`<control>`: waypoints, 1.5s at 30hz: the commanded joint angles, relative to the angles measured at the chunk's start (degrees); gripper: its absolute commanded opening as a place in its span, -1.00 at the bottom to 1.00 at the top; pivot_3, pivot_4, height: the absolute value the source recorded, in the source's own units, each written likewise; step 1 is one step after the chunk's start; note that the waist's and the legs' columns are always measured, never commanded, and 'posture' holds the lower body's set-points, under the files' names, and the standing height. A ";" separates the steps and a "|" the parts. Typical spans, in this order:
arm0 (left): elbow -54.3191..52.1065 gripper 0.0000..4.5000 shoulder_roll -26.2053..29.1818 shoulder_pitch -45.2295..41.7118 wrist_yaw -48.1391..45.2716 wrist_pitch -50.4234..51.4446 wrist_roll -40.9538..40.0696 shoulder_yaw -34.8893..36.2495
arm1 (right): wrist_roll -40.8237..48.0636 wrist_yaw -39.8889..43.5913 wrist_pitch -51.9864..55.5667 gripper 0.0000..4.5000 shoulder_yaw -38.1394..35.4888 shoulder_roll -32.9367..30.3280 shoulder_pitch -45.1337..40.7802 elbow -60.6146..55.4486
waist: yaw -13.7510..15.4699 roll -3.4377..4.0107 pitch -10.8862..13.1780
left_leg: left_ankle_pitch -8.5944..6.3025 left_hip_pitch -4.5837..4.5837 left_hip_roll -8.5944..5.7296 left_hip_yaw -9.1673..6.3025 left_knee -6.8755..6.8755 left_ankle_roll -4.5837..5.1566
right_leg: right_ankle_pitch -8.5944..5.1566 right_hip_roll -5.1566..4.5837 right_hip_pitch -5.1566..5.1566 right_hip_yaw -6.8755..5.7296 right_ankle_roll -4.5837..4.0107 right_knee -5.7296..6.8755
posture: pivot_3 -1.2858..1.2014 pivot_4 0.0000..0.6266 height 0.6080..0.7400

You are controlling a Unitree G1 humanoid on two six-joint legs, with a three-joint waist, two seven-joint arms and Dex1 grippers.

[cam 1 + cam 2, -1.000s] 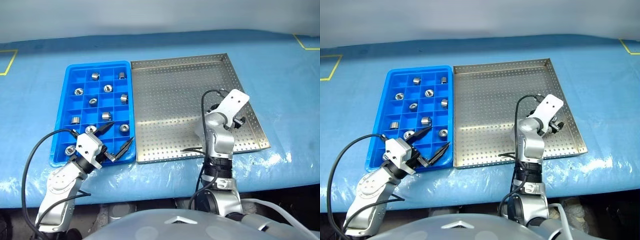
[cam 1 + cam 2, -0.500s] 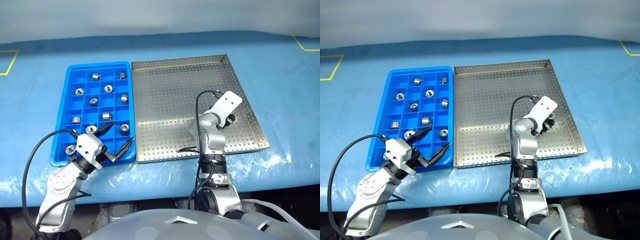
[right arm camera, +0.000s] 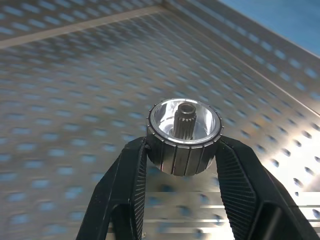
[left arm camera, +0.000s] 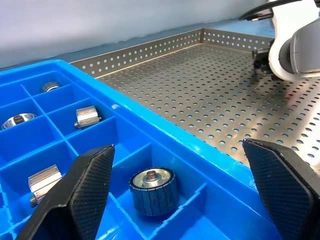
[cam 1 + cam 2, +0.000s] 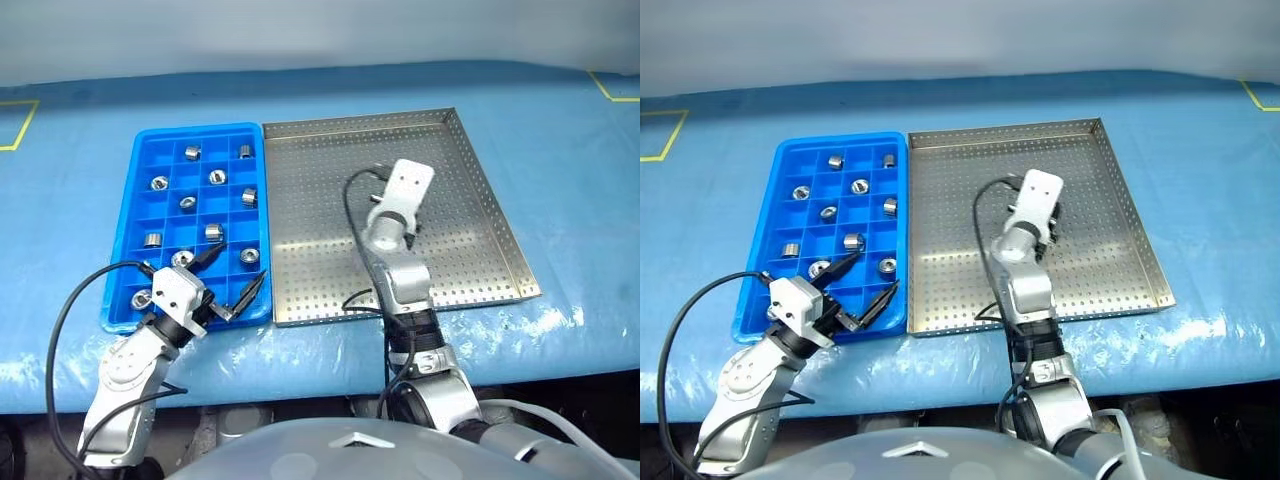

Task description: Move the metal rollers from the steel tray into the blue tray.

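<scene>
A: What is seen from the head views, and what has changed?

B: The right gripper (image 5: pixel 412 222) has been swung from the right part of the steel tray (image 5: pixel 330 150) toward its middle, nearer the blue tray (image 5: pixel 135 215). The steel tray's perforated floor is otherwise seen bare. Eleven metal rollers (image 5: pixel 213 232) are counted lying in separate compartments of the blue tray. The left gripper (image 5: pixel 232 276) has been kept at the near right corner of the blue tray, with its fingers spread wide.

A: And from the left wrist view?

B: The two black fingers (image 4: pixel 85 187) are seen far apart, with nothing between them. A ribbed roller (image 4: pixel 152 191) stands in the compartment just beyond them, and four others lie in neighbouring cells. The right arm's wrist (image 4: pixel 295 45) is seen over the steel tray.

A: And from the right wrist view?

B: A ribbed roller with a toothed hub (image 3: pixel 183 136) is clamped between the two black fingers (image 3: pixel 125 182), one pad on each flank, and is held clear of the perforated floor. The fingers have been closed from wide to narrow.

A: What does that mean for the task?

B: It is judged that the last roller has been picked from the steel tray and is being carried over. An empty compartment of the blue tray has yet to be reached and the roller released there.
</scene>
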 commanded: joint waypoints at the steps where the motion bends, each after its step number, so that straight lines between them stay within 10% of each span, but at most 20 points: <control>1: -1.83 1.00 -0.83 2.01 2.14 -1.20 0.15 2.29 | 2.07 15.49 3.46 -0.25 5.31 -3.52 -2.84 -6.71 | 0.32 -0.01 0.00 | 0.00 0.00 -0.01 0.00 0.00 0.00 | 0.00 -0.01 0.01 0.00 0.00 -0.02 | 0.10 -0.52 1.00; 18: -13.87 1.00 -4.40 21.33 8.51 -3.74 2.50 8.23 | 15.24 73.76 -0.24 -0.25 21.50 -8.97 -9.14 -3.00 | 3.75 -0.29 0.16 | -0.03 -0.02 0.00 -0.03 -0.04 0.04 | -0.03 -0.03 0.03 -0.11 -0.04 -0.12 | 0.22 -0.52 1.00; 36: -21.92 1.00 -5.03 22.77 11.44 3.90 3.55 1.24 | 7.30 78.86 1.77 -0.25 28.04 -14.24 -3.55 -4.78 | 6.28 -0.55 0.23 | -0.02 -0.01 0.01 -0.05 -0.01 0.01 | -0.09 0.00 0.06 -0.15 -0.12 -0.14 | 0.23 -0.52 1.00; 45: -26.65 1.00 -1.85 14.49 12.36 13.71 2.35 -0.79 | 10.14 77.28 5.70 0.98 21.32 -14.95 -1.44 -12.76 | 6.01 -0.56 0.24 | 0.01 -0.01 0.01 -0.08 0.03 -0.03 | -0.08 0.00 0.09 -0.18 -0.10 -0.14 | 0.18 -0.52 1.00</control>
